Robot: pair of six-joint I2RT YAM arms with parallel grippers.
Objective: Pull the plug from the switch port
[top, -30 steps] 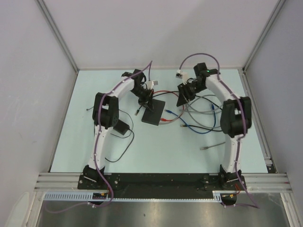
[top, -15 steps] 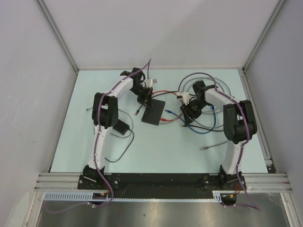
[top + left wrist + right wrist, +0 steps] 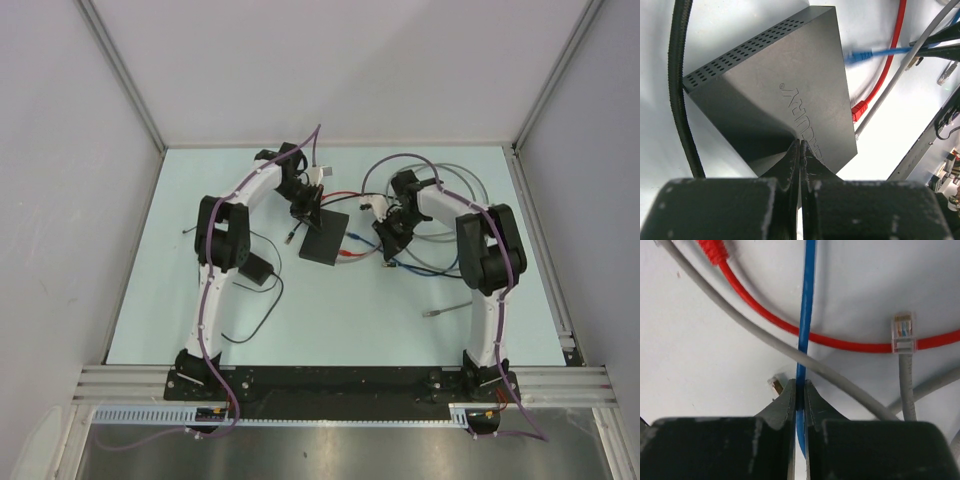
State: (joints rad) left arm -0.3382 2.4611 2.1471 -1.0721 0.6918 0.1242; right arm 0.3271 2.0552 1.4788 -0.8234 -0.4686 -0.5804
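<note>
The switch [image 3: 325,237] is a flat black box lying mid-table; its top [image 3: 790,85] fills much of the left wrist view. My left gripper [image 3: 800,141] is shut, its tips over the back-left part of the switch's top. A blue plug [image 3: 856,55] meets the switch's right side, and a red plug [image 3: 859,108] lies close to the same side; whether either sits in a port I cannot tell. To the right of the switch, my right gripper [image 3: 799,384] is shut on the blue cable [image 3: 807,300], low over the table [image 3: 387,247].
A red cable [image 3: 765,315] and a grey cable [image 3: 740,322] cross the blue one just ahead of my right fingers. A loose clear plug [image 3: 903,332] lies to the right. A black power adapter [image 3: 258,268] with thin cord sits left, a loose grey lead [image 3: 445,309] near right.
My right arm swung from the back of the table down and left onto the cables, and its jaws closed on the blue cable. The left arm and switch have not moved.
</note>
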